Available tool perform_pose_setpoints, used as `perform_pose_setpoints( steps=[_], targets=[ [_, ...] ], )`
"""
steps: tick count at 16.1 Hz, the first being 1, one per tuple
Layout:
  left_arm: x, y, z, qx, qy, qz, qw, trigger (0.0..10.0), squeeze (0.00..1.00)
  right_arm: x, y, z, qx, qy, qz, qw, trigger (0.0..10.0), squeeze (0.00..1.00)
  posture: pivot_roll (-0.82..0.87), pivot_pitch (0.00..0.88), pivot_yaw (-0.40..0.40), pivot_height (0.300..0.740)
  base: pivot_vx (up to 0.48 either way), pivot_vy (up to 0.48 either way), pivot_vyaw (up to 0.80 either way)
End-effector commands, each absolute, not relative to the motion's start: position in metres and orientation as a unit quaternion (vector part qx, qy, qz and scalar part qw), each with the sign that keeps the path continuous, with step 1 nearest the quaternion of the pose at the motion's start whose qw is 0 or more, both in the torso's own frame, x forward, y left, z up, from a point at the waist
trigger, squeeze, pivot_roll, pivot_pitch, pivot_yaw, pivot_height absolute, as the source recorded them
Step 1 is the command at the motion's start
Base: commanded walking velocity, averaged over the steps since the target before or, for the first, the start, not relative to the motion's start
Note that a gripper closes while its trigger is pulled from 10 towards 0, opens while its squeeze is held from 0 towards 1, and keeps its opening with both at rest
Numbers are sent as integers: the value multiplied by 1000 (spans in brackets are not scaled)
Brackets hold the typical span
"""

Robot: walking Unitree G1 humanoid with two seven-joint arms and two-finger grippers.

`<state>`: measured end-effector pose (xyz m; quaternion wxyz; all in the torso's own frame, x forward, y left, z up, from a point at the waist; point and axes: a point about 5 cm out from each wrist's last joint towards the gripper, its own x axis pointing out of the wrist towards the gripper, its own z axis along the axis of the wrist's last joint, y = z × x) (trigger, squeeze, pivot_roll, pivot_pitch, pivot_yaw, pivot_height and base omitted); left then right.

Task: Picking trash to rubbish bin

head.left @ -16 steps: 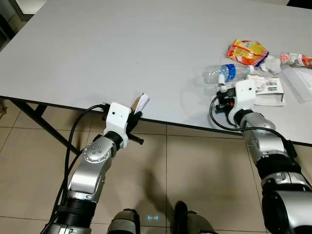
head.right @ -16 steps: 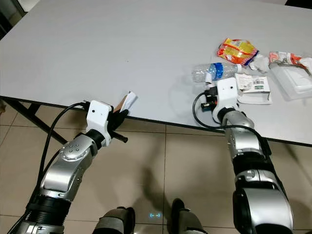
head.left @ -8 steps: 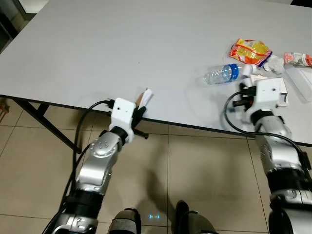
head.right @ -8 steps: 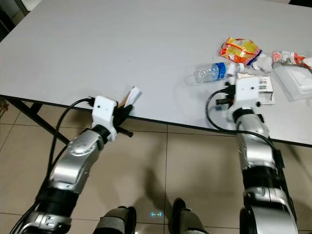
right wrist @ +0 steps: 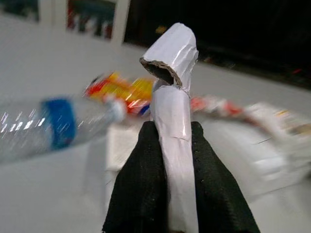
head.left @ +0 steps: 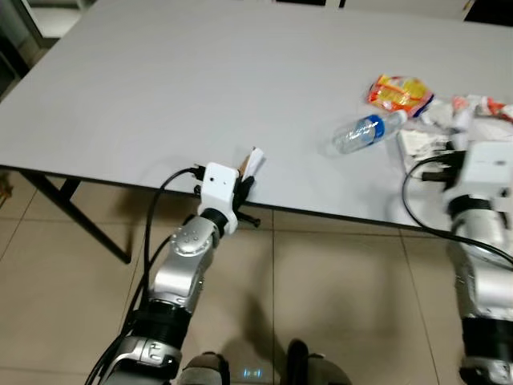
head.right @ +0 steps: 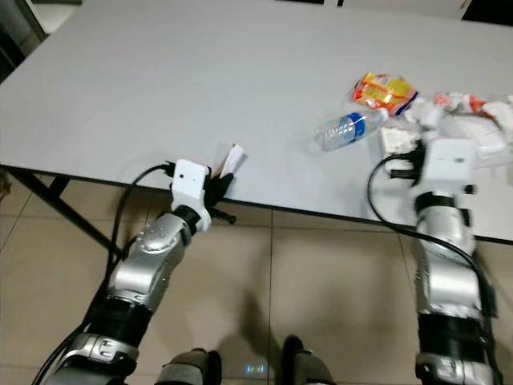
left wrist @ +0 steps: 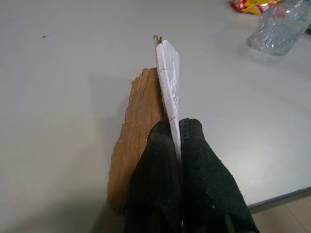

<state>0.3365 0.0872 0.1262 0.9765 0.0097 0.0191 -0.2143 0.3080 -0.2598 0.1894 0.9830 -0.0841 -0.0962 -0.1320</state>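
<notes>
While the robot stands at the near edge of the grey table [head.left: 160,88], we find both grippers occupied. The left gripper [left wrist: 176,133] sits at the table's near edge, its two black fingers [left wrist: 158,160] pressed together on a thin white-and-brown scrap of card [left wrist: 165,82]. The scrap stands on edge between the fingers, its free end reaching out over the tabletop, and a brown face of it shows beside the white one. From the head views we see the same scrap [head.left: 253,161] sticking up just beyond the left wrist housing.

The right gripper [right wrist: 172,131] is at the table's right side, near the cluster of rubbish. Its fingers [right wrist: 141,194] are closed on a white crumpled paper tube [right wrist: 171,87], which rises upright between them with an open torn end at the top.

We note the remaining trash on the right portion of the table: a clear plastic bottle [head.left: 365,133] with a blue label lying on its side, an orange and yellow snack wrapper [head.left: 398,91] just beyond it, and crumpled white papers and wrappers [head.left: 473,112] beside those, partly hidden by the right wrist housing [head.left: 486,165]. The floor [head.left: 337,305] below is beige tile. We see no rubbish bin.
</notes>
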Motion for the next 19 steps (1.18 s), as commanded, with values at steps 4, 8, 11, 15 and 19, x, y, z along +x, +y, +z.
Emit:
perform_pose_setpoints(
  steps=[4, 8, 11, 15, 19],
  targets=[
    [341, 80, 125, -2, 13, -212, 977, 0, 0, 281, -270, 197, -82, -108, -222, 965, 10000, 0, 145, 85, -18, 740, 0, 0, 0],
    [345, 71, 135, -9, -7, -219, 976, 118, 0, 256, -249, 198, -73, -105, -207, 970, 10000, 0, 101, 75, -12, 740, 0, 0, 0],
    [345, 62, 143, -21, -19, -231, 973, 1490, 0, 245, -243, 200, -78, -104, -217, 967, 10000, 0, 72, 70, -8, 740, 0, 0, 0],
    [344, 56, 148, -32, -33, -237, 970, 2863, 0, 233, -241, 195, -70, -81, -224, 969, 10000, 0, 58, 65, -16, 740, 0, 0, -672],
    [343, 58, 144, -31, -31, -226, 973, 2706, 0, 232, -240, 198, -68, -78, -227, 968, 10000, 0, 57, 61, -19, 740, 0, 0, -714]
  ],
)
